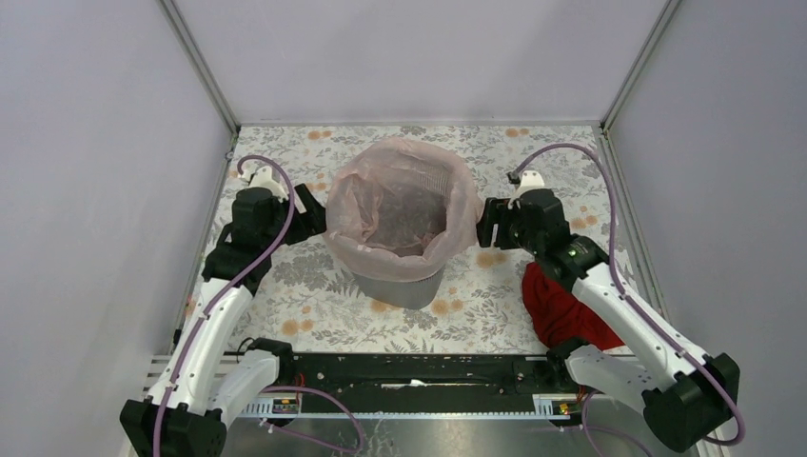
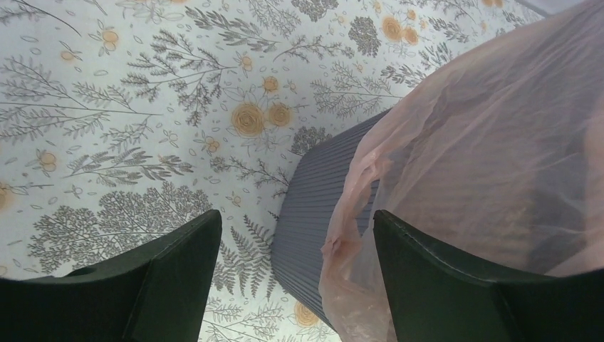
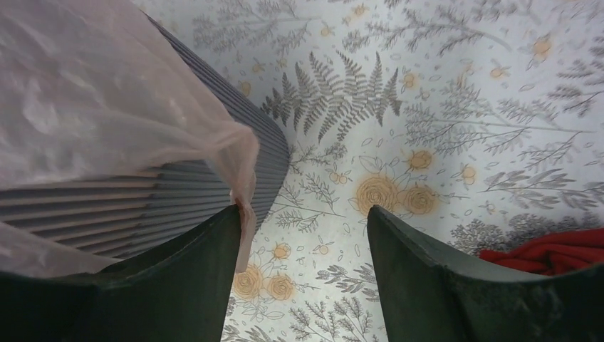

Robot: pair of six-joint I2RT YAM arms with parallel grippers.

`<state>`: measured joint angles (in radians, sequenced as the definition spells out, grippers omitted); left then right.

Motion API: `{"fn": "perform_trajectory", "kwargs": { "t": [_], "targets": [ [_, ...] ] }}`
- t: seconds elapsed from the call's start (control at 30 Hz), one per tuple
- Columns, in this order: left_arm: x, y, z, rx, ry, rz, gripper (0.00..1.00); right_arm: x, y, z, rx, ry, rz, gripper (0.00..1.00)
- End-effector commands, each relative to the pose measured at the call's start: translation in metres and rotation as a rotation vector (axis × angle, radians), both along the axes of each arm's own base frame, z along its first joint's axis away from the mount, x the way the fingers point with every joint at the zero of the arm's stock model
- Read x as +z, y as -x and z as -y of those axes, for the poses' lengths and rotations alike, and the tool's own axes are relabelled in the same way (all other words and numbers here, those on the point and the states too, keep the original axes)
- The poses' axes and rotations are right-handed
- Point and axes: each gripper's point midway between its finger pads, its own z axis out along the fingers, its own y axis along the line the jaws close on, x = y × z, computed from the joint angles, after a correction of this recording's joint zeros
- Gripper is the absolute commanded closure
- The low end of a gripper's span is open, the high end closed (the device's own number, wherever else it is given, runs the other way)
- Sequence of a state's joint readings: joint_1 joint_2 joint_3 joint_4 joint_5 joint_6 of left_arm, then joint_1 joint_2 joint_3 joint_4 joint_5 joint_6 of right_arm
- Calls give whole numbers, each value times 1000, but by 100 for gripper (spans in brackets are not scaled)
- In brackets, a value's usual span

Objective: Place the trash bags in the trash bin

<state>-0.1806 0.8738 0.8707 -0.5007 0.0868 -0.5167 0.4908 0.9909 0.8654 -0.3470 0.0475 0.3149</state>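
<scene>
The trash bag [image 1: 347, 238] lines the trash bin [image 1: 404, 286], folded over its rim; the left gripper [image 1: 317, 215] and right gripper [image 1: 484, 227] flank it, perhaps touching the film

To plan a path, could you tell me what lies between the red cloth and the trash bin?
Only bare floral tablecloth, clearest in the top view.

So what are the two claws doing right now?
Left claw: open, holding nothing.
Right claw: open, holding nothing.

Both end effectors [image 2: 295, 217] [image 3: 303, 210], jaws spread
</scene>
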Motion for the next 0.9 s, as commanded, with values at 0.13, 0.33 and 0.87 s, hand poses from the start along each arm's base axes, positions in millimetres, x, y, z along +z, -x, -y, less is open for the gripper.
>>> {"fn": "perform_trajectory", "kwargs": {
  "t": [0.13,0.33,0.87],
  "targets": [
    [2,-1,9,-13,70,14,20,-48,-14,-22,28,-55,-46,28],
    [-7,-4,21,-68,102,-18,29,-50,-2,-20,13,-70,-109,27],
    [30,8,-25,116,-44,99,20,80,14,37,-116,23,153,6]
  ]
}}
